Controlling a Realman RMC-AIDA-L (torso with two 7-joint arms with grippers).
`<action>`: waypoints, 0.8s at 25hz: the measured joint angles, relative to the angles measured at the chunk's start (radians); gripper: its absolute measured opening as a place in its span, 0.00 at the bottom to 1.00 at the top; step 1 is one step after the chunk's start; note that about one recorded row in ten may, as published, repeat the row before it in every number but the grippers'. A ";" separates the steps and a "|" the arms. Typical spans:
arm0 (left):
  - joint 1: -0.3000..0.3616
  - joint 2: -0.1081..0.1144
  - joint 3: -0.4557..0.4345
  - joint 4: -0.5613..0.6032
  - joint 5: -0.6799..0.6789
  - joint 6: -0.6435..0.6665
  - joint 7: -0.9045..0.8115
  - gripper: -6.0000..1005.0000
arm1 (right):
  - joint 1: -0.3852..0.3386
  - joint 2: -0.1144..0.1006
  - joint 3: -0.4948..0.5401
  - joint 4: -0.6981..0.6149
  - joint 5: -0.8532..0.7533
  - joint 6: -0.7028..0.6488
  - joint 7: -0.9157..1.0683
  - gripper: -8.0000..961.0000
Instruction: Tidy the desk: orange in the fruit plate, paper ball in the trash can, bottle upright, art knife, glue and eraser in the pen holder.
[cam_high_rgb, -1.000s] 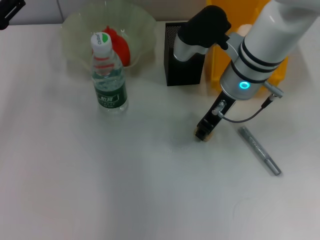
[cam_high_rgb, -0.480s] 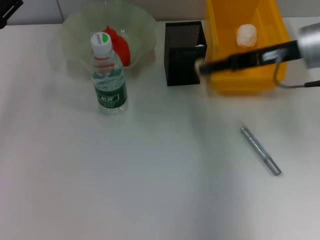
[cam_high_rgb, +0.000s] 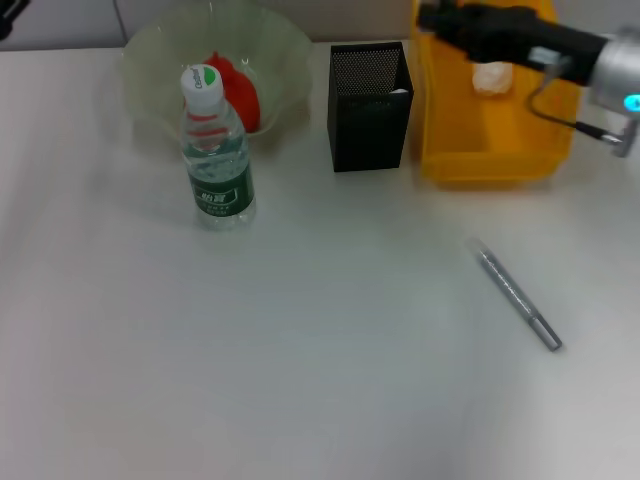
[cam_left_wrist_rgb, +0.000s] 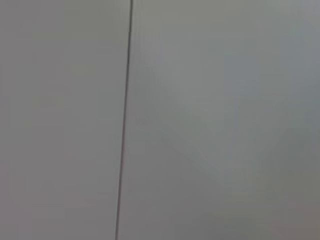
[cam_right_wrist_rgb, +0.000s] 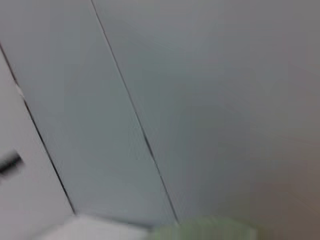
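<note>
1. My right pincer (cam_high_rgb: 432, 17) hung over the far-left corner of the trash can (cam_high_rgb: 490, 160), arm reaching in from the desk's right edge. Could not tell whether it was spread or pressed together; tip was just a dark shape.
2. Trash can: bright yellow rectangular plastic bin at the far edge of the desk (cam_high_rgb: 300, 380), right of centre. Paper ball (cam_high_rgb: 491, 76), a small crumpled white wad, lay inside toward its far end.
3. Pen holder (cam_high_rgb: 369, 108): black square metal-mesh cup, just left of the bin. A pale sliver showed at its right rim; could not tell what it was. Eraser and art knife were not in sight.
4. Fruit plate (cam_high_rgb: 290, 45): translucent pale green bowl, wavy rim, far edge left of centre. Orange (cam_high_rgb: 241, 88), red-orange and rounded, sat in it.
5. Bottle (cam_high_rgb: 217, 150): clear plastic, dark green label, white-green cap, upright just in front of the bowl.
6. Glue (cam_high_rgb: 518, 298): slim grey stick, lay flat and diagonal on the bare white top near the right edge, well apart from the containers.
7. Left pincer (cam_high_rgb: 8, 12): only a dark bit showed at the far-left corner; jaw state could not be told.
</note>
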 joint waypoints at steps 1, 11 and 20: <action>0.000 0.000 0.002 -0.001 -0.009 0.001 0.000 0.78 | 0.018 0.002 -0.025 0.013 -0.012 0.046 -0.004 0.27; 0.002 0.000 0.005 -0.015 -0.016 0.005 0.000 0.78 | 0.151 0.005 -0.230 0.065 -0.126 0.290 0.079 0.27; 0.020 0.000 -0.003 -0.028 -0.016 0.043 -0.004 0.78 | 0.173 0.006 -0.250 0.072 -0.130 0.359 0.081 0.27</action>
